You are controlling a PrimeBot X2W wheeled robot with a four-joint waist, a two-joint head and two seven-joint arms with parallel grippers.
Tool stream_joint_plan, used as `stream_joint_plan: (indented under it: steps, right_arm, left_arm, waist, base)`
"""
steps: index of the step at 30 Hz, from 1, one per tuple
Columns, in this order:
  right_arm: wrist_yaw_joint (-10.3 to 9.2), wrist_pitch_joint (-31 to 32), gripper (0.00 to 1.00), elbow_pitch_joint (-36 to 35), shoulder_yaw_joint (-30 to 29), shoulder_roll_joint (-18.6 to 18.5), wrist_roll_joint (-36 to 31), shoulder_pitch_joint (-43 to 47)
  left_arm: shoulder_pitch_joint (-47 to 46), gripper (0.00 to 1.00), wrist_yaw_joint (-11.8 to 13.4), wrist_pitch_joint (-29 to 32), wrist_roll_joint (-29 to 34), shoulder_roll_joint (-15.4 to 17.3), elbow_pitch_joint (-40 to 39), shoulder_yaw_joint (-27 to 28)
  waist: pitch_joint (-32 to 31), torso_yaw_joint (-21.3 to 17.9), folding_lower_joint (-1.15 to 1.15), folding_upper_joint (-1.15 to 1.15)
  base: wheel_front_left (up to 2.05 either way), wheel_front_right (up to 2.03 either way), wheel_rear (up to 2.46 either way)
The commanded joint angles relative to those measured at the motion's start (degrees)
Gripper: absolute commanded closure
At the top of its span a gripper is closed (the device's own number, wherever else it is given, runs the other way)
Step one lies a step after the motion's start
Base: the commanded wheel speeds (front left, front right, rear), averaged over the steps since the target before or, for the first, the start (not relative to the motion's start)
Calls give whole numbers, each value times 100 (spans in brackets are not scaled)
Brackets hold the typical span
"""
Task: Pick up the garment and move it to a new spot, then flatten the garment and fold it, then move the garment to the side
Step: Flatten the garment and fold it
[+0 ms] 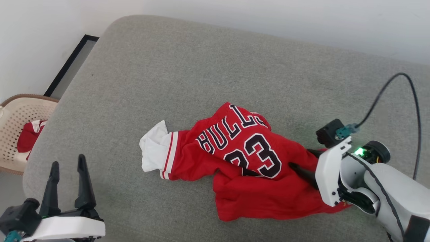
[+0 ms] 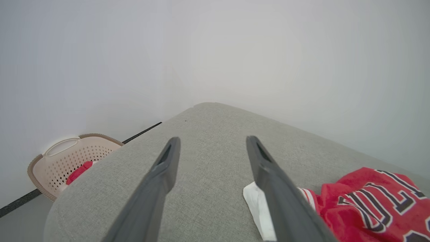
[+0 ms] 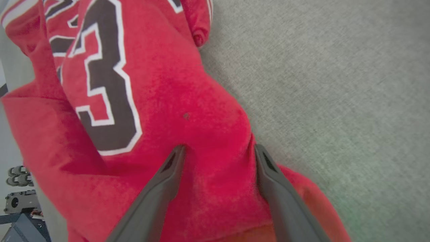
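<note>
The garment is a red jersey lying crumpled on the grey cushion, with black "BULLS" lettering and the number 23 facing up and a white sleeve poking out at its left. My right gripper is at the garment's right edge. In the right wrist view it stands open, its fingers pressed on either side of a ridge of the garment. My left gripper is open and holds nothing near the cushion's front left, well apart from the garment; the left wrist view shows its jaws wide.
A beige perforated basket with red cloth in it stands on the floor left of the cushion, and the left wrist view shows the basket too. A white wall runs behind. A black cable loops above my right wrist.
</note>
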Motion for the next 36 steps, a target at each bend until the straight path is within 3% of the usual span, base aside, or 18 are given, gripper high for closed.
stream_joint_plan:
  steps: [1, 2, 7, 12, 21, 24, 30, 36]
  right_arm:
    - [-1, 107, 55, 143, 121, 48, 82, -157]
    - [-2, 159, 100, 228, 202, 32, 15, -238]
    - [-2, -22, 100, 558, 222, 48, 259, -483]
    - [-2, -190, 100, 784, 89, -169, 403, -633]
    - [-2, -549, 100, 1234, -357, -1027, 583, -737]
    - [-2, -653, 100, 1329, -426, -1151, 573, -753]
    - [-2, -708, 100, 834, -257, -1149, 439, -699]
    - [-2, -630, 100, -182, -48, -958, 402, -437]
  left_arm:
    - [-27, 0, -77, -30, 101, -117, -9, 152]
    - [-38, 0, -108, -30, 142, -170, -6, 210]
    - [-89, 0, -160, -30, 163, -321, -111, 440]
    - [-50, 0, -159, -30, 65, -351, -286, 395]
    - [35, 0, -161, -30, 85, -365, -453, 384]
    - [94, 0, -161, -31, 53, -363, -433, 428]
    - [280, 0, -162, -31, 54, -363, -517, 446]
    - [468, 0, -162, -31, 78, -361, -493, 451]
  waist:
    - [39, 33, 0, 0]
    - [57, 39, 0, 0]
    - [105, 15, 0, 0]
    - [102, -53, 0, 0]
    - [59, -225, 0, 0]
    - [-3, -298, 0, 0]
    - [-234, -457, 0, 0]
    - [-478, -532, 0, 0]
  base:
    - [0, 0, 0]
    - [0, 0, 0]
    - [0, 0, 0]
    - [0, 0, 0]
    - [0, 0, 0]
    - [0, 0, 0]
    - [0, 0, 0]
    - [0, 0, 0]
